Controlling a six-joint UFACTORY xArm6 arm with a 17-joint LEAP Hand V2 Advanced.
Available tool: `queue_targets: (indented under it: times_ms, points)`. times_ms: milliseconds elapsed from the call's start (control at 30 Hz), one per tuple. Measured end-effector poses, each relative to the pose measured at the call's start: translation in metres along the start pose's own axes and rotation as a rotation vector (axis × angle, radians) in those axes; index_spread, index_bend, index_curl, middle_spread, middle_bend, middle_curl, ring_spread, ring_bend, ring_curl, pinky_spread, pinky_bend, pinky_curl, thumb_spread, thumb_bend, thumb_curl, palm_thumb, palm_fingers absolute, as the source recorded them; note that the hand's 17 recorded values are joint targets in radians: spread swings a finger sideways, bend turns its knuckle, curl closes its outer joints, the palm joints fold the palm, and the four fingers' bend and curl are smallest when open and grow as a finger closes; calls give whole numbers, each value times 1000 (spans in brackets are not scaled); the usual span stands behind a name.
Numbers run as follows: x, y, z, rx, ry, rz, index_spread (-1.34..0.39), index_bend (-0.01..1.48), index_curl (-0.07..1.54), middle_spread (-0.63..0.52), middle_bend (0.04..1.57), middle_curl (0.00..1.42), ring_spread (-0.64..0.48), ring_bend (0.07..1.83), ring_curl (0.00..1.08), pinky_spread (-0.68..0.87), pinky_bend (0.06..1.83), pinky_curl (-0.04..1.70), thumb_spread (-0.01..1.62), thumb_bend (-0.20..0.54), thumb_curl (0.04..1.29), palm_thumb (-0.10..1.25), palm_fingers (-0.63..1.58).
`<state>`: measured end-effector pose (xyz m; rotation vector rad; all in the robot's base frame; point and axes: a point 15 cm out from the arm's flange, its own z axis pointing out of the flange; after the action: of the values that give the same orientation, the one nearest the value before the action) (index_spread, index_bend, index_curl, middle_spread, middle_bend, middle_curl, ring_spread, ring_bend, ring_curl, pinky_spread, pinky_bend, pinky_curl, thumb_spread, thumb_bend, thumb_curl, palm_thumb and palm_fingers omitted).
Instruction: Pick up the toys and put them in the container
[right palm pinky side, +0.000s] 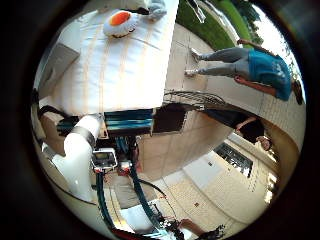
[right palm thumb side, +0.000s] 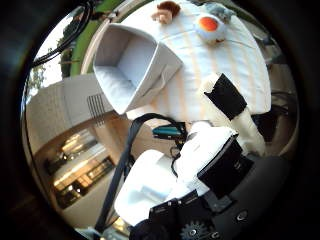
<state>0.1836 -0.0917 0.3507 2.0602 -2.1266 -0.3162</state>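
Note:
A white and orange plush toy (right palm thumb side: 208, 27) lies on the striped tablecloth (right palm thumb side: 190, 80), with a brown plush toy (right palm thumb side: 165, 12) and a grey one (right palm thumb side: 222, 14) beside it. The white and orange toy also shows in the little finger side view (right palm pinky side: 120, 22). A white open container (right palm thumb side: 135, 65) stands on the same cloth, a short way from the toys. My hand (right palm thumb side: 200, 165) is high above the table, away from the toys and the container. One black-tipped finger (right palm thumb side: 231, 97) reaches out straight, and the hand holds nothing.
The table's edge (right palm pinky side: 120, 108) drops to a paved floor (right palm pinky side: 190, 150). A person in a teal top (right palm pinky side: 265, 70) is on the ground beside the table. The white arm (right palm pinky side: 75, 150) shows below the table edge.

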Motion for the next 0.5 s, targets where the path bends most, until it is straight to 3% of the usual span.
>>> queue_targets:
  times_ms: [267,500]
  points:
    - [34,-27,-44,44,5,-3,-201,180,341,15,170,303,295,351,315,429,458,164,1363,-16,307,724,351]
    - [69,-90,-87,77,12,16,-190,150,323,13,172,306,295,383,324,430,487,170,1347,-19,309,716,324]
